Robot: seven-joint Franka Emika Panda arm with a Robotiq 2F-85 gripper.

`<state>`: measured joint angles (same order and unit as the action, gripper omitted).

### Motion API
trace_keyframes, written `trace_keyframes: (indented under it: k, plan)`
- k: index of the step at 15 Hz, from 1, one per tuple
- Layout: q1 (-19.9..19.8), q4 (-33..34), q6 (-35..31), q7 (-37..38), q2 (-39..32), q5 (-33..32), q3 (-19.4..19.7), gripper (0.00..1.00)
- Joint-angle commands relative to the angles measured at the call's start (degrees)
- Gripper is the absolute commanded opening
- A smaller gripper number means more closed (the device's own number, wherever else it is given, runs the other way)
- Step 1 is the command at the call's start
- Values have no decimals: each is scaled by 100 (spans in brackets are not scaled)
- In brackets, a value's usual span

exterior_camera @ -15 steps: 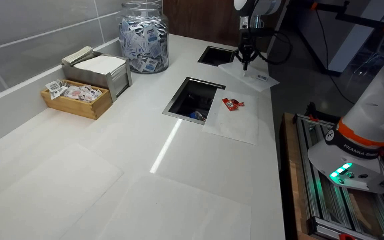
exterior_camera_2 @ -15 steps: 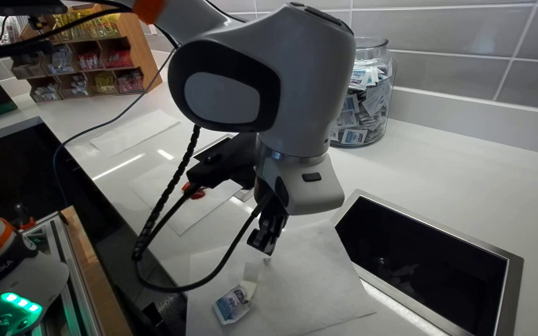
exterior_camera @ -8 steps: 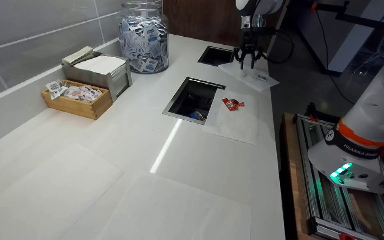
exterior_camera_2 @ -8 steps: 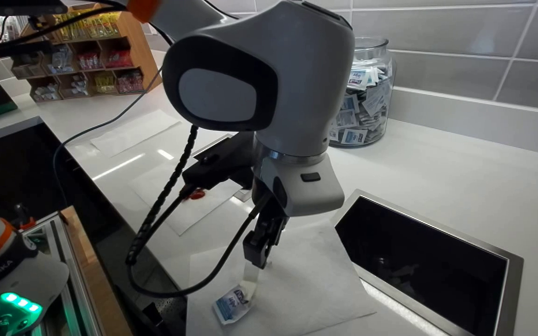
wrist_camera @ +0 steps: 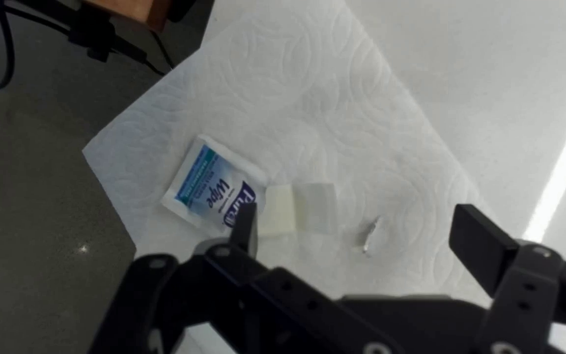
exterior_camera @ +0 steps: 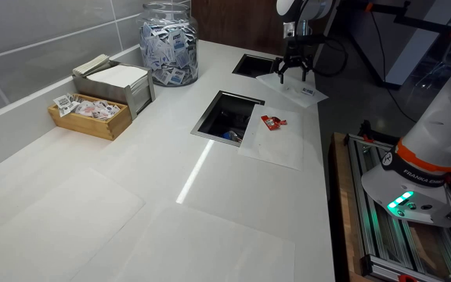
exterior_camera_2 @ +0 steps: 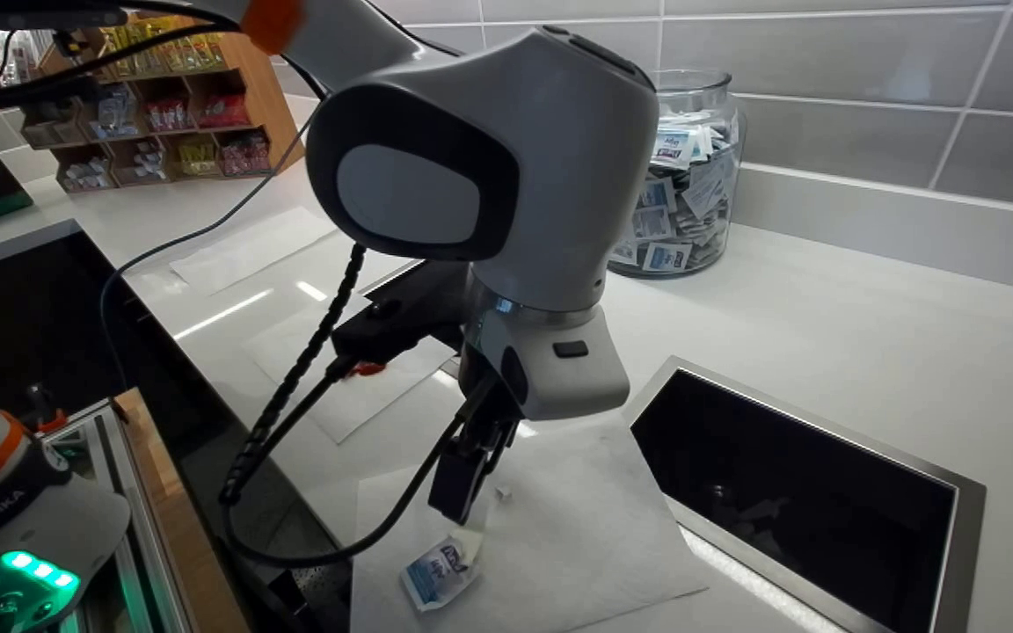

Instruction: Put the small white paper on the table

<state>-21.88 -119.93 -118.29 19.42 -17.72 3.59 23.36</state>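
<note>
A small white paper scrap (wrist_camera: 372, 237) with a bright, slightly raised edge lies on a white paper sheet (wrist_camera: 283, 88). It also shows as a tiny fleck (exterior_camera_2: 503, 493) in an exterior view. That sheet rests on the glossy white table (exterior_camera: 163, 164), near its far end. My gripper (wrist_camera: 356, 226) is open above the sheet, and the scrap lies below the gap between its fingers, apart from both. The open gripper (exterior_camera: 293, 80) shows with spread fingers in an exterior view. From the side, the gripper (exterior_camera_2: 467, 497) hides part of the sheet.
A Purell wipe packet (wrist_camera: 214, 189) and a pale yellowish slip (wrist_camera: 277, 210) lie beside the scrap, close to one finger. Two dark cut-outs (exterior_camera: 223, 117) open in the table. A red wrapper (exterior_camera: 273, 122) sits on another sheet. A large glass jar (exterior_camera: 170, 55) stands at the wall.
The gripper has gone from shut, with its tips right over the scrap, to wide open. The arm has shifted slightly, while the scrap stays about where it was on the sheet.
</note>
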Motion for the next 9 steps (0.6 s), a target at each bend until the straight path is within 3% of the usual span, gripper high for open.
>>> trace_keyframes:
  k: [1, 2, 3, 8, 9]
  plan:
    - [4, -11, 194, -9, -63, -136, 24, 93]
    - [4, -6, 209, 6, -80, -172, 33, 93]
    - [2, -4, 211, 10, -95, -198, 40, 86]
    - [-7, 22, 178, -6, -193, -284, 45, 84]
    - [-4, 28, 174, -8, -216, -303, 43, 75]
